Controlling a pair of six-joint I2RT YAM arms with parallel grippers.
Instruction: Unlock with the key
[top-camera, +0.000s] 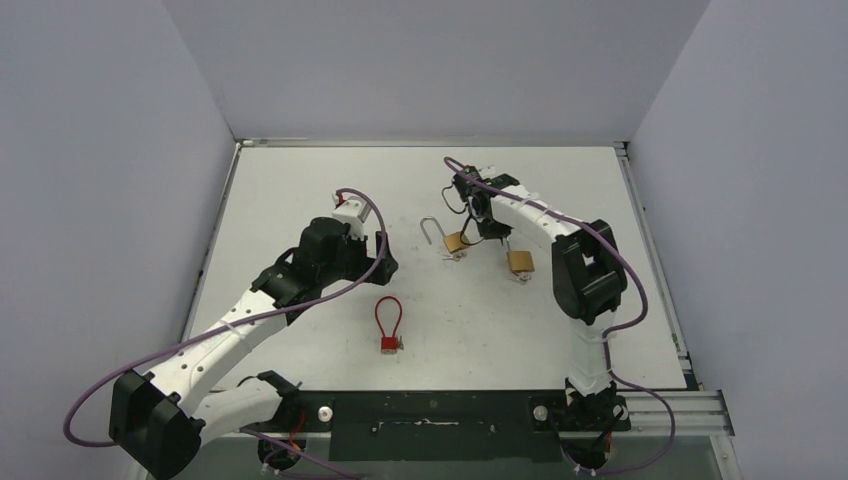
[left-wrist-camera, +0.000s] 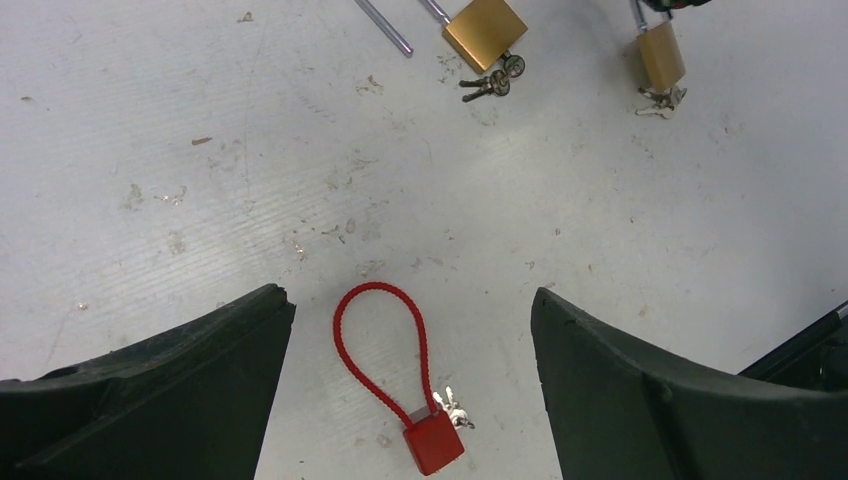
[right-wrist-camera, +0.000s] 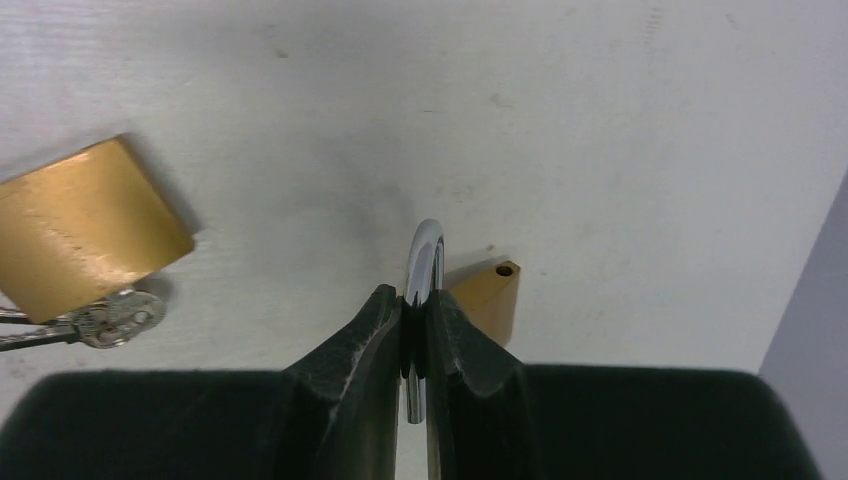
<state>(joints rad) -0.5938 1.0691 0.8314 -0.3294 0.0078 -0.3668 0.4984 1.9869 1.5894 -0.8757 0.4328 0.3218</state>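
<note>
Small brass padlock with chrome shackle, right of centre, keys at near end | right gripper clenched on shackle, possibly already sprung | left gripper released over red cable padlock | risk: body pivots in thin pinch, keys swing away

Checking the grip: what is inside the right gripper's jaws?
A chrome shackle, pinched in the right gripper; its brass padlock body peeks out behind. The fingers cover the shackle's lower part.
</note>
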